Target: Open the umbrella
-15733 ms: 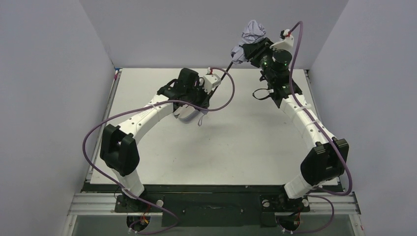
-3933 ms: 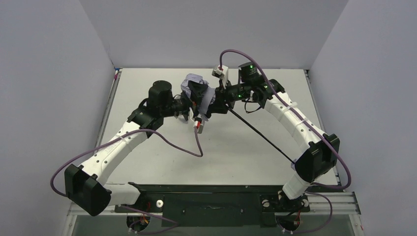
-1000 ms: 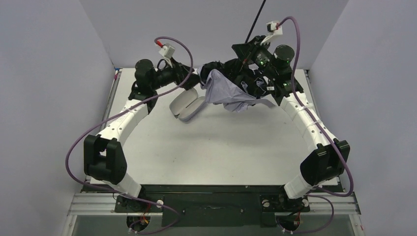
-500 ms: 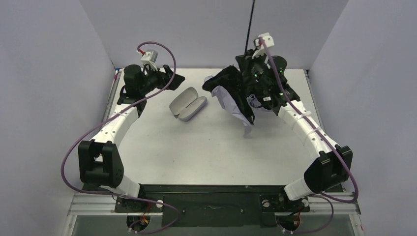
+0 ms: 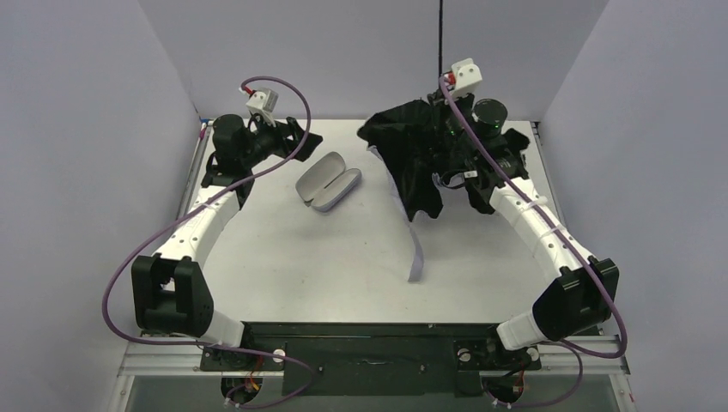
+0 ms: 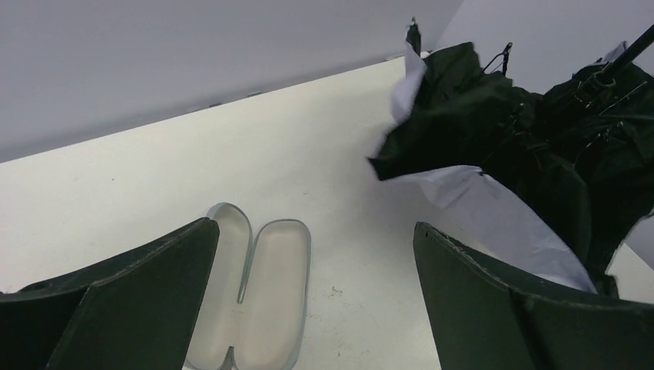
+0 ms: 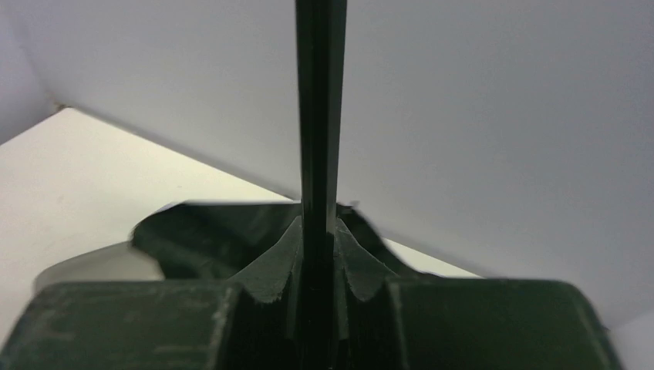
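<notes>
Gripping the umbrella [image 5: 412, 146] shaft near the far table [image 5: 343, 257] edge, right claw [image 7: 320, 239]; left claw [image 6: 312, 231] released, apart.

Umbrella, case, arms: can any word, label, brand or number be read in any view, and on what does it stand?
No text can be read in any view.
umbrella: no print or label shows.
case: lies open, plain inside, no brand visible.
white cable blocks: red spots only, too small to show any marking.

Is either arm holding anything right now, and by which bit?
The right gripper grips the umbrella by its thin black shaft. The left gripper is open and holds nothing.
</notes>
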### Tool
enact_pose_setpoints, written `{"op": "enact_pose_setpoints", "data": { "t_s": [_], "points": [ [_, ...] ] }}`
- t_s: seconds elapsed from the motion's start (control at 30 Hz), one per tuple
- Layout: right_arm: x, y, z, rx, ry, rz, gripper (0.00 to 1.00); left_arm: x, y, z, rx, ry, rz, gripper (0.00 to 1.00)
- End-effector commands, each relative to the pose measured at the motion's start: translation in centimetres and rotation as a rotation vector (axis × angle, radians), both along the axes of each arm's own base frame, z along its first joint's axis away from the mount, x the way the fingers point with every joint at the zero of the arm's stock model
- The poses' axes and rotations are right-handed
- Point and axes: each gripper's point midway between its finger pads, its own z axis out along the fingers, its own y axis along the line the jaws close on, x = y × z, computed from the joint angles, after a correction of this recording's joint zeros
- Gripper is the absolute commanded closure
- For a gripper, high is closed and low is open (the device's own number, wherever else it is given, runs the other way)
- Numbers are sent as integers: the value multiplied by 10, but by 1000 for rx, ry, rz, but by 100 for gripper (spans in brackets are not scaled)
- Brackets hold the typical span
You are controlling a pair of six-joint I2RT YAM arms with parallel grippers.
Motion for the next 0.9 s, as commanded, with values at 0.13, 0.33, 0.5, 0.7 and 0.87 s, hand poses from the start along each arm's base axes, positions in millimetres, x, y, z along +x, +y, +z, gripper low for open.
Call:
{"op": "enact_pose_setpoints", "data": {
  "t_s": [0.13, 0.33, 0.5, 0.7, 0.87],
  "points": [
    [-33, 29, 79, 107, -215, 82, 100, -15, -7, 29, 67, -146, -78, 3],
    [-37, 38, 77, 151, -201, 135, 100, -45, -37, 41, 94, -267, -253, 3],
    [-44, 61, 40, 239, -111, 198, 100, -59, -70, 39, 155, -366, -343, 3],
    [-37, 69, -2, 304, -55, 198, 100, -71, -115, 13, 159, -415, -441, 13],
    [-40, 80, -8, 335, -26, 232, 100, -79, -146, -2, 72, -419, -456, 31]
  ]
}}
